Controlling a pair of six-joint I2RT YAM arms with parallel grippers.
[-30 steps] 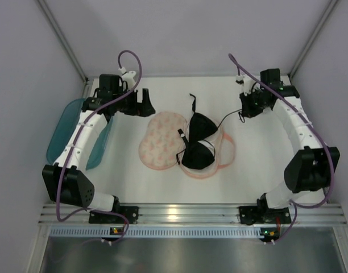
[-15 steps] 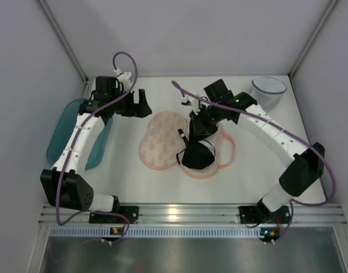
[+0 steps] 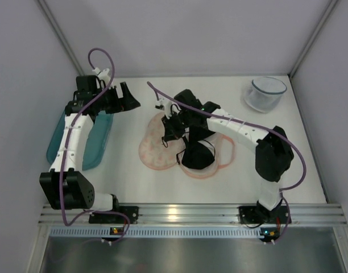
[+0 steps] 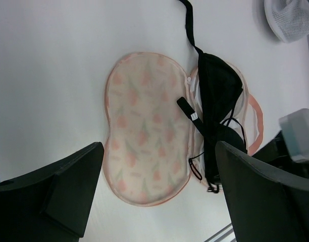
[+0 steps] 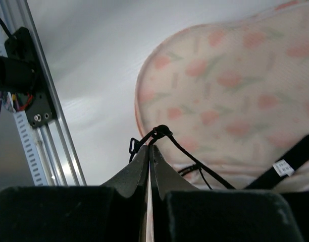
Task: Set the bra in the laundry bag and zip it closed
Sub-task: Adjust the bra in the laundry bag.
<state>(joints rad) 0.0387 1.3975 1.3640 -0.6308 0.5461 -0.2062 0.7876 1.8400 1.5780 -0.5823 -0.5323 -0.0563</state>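
Note:
The laundry bag (image 3: 153,147) lies open mid-table; its printed left lobe is bare, and its pink-edged right lobe (image 3: 229,149) is under the black bra (image 3: 198,149). My right gripper (image 3: 169,128) hovers over the left lobe. In the right wrist view it (image 5: 150,147) is shut, pinching a thin black bra strap (image 5: 195,159) at its tips above the bag (image 5: 230,85). My left gripper (image 3: 126,96) stands open at the back left, holding nothing. Its wrist view looks down on the bag (image 4: 144,136) and the bra (image 4: 220,101) between its fingers (image 4: 68,191).
A teal bin (image 3: 63,136) sits along the left edge beneath the left arm. A translucent round tub (image 3: 265,94) stands at the back right, also in the left wrist view as the tub (image 4: 291,17). A metal rail (image 5: 38,131) runs along the near edge.
My right arm swung from the back right, across the bra, to above the bag's left lobe, still shut on the strap. The left arm drew back to the left. The tub came into view.

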